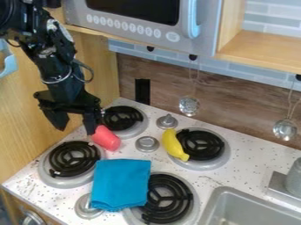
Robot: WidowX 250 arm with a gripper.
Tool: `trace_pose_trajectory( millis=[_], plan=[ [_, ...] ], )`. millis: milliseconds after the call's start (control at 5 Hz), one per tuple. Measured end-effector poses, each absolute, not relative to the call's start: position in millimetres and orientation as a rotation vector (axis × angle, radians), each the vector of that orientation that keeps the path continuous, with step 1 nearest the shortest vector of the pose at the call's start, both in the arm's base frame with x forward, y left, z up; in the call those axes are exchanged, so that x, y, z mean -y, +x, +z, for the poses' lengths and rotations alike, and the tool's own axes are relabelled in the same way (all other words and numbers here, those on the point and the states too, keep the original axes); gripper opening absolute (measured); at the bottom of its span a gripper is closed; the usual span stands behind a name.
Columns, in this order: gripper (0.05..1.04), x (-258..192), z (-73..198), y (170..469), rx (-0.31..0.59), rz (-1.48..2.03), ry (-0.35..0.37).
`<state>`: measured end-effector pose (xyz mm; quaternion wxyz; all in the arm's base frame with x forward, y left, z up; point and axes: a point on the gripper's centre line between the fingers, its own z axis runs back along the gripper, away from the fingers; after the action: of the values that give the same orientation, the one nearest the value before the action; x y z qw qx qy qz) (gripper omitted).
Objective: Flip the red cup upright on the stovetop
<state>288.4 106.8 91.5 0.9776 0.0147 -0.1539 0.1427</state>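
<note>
The gripper (73, 129) is held with jaws apart, so the red cup (106, 138), placed just beside one jaw, is left unclamped. From it, the blue cloth (120, 183) is laid at six o'clock; the banana (173, 145), at three, seems propped by a burner's rim (203, 164).

A blue cloth (121, 182) partly over one burner (170, 200), a yellow banana (173, 145) at another's edge, a grey sink (226, 192).

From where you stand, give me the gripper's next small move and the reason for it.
I'd ease the gripper sideways, toward the banana, until the red object sits between its fingers. They are spread apart, and in this view the red object lies by the tip of one, outside the gap, so closing now would probably miss it.
</note>
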Motion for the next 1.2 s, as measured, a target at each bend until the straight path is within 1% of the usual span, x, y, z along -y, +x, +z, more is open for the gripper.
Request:
trace_pose_trajectory(
  millis=[200,400,600,800,1000,1200],
  plan=[
    [1.000,-106,85,287,0.290,0.282,0.026],
    [1.000,-119,71,305,0.290,0.184,0.077],
    [1.000,-133,54,329,0.312,0.095,0.131],
    [1.000,-143,47,352,0.331,0.027,0.155],
    [1.000,-145,46,374,0.357,-0.026,0.124],
    [1.000,-156,38,392,0.373,-0.028,0.052]
  ],
)
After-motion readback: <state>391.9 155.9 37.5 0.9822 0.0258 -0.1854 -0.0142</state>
